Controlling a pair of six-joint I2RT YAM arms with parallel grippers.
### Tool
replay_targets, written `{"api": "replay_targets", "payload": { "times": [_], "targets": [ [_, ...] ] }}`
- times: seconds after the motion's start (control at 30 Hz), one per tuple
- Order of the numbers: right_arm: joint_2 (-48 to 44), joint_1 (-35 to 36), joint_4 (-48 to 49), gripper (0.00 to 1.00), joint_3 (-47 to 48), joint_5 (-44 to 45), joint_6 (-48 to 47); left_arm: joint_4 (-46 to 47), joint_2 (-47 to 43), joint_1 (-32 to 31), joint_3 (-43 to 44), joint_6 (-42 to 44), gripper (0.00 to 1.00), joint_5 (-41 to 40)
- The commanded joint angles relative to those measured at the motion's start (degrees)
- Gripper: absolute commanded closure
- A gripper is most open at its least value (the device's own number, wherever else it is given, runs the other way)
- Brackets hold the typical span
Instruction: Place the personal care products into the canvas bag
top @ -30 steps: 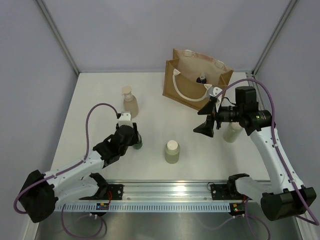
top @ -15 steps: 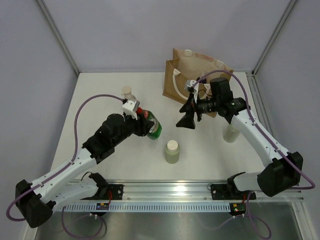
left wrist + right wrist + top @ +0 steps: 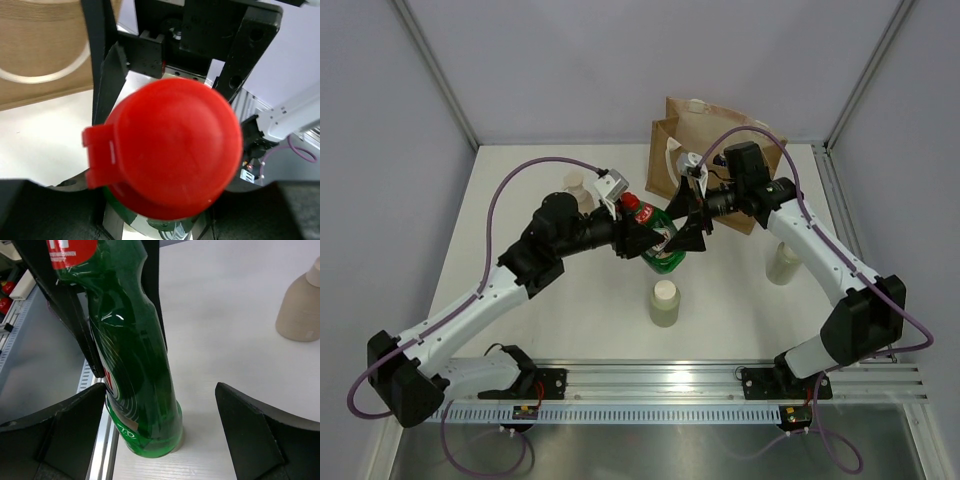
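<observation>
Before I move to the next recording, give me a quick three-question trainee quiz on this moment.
1. True or false: the right tool stands open around the green bottle.
2. What grips the green bottle? A) left tool B) right tool C) neither
3. Fill in: the canvas bag has handles coloured ____.
Key: 1 true; 2 A; 3 white.
</observation>
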Motion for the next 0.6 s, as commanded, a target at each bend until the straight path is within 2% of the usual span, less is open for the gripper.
{"api": "replay_targets", "payload": {
  "times": [0.0, 0.1, 0.33, 0.43, 0.47, 0.57],
  "targets": [
    [0.86, 0.66, -7.09, 0.01, 1.81, -6.87, -9.96, 14.48, -0.60, -0.03, 4.84, -1.75, 1.00, 6.38],
    [1.39, 1.89, -11.76, 0.02, 2.25, -8.92, -13.15, 17.46, 0.45, 0.76, 4.58, -3.51, 1.00, 7.26],
    [0.86, 2.60, -11.95, 0.12, 0.94, -10.42, -11.76, 20.99, 2.65, 1.81, 6.50, -5.18, 1.00, 8.14],
    [0.16, 2.68, -9.67, 0.26, -0.03, -10.07, -8.34, 21.17, 3.18, 1.99, 6.95, -5.18, 1.00, 8.58],
    [-0.02, 2.69, -8.44, 0.38, -0.21, -9.98, -7.45, 21.00, 3.27, 2.08, 6.86, -5.18, 1.00, 8.58],
    [-0.19, 2.60, -8.43, 0.64, 0.05, -9.89, -6.48, 21.08, 2.66, 2.25, 5.81, -5.44, 0.96, 8.14]
  ]
}}
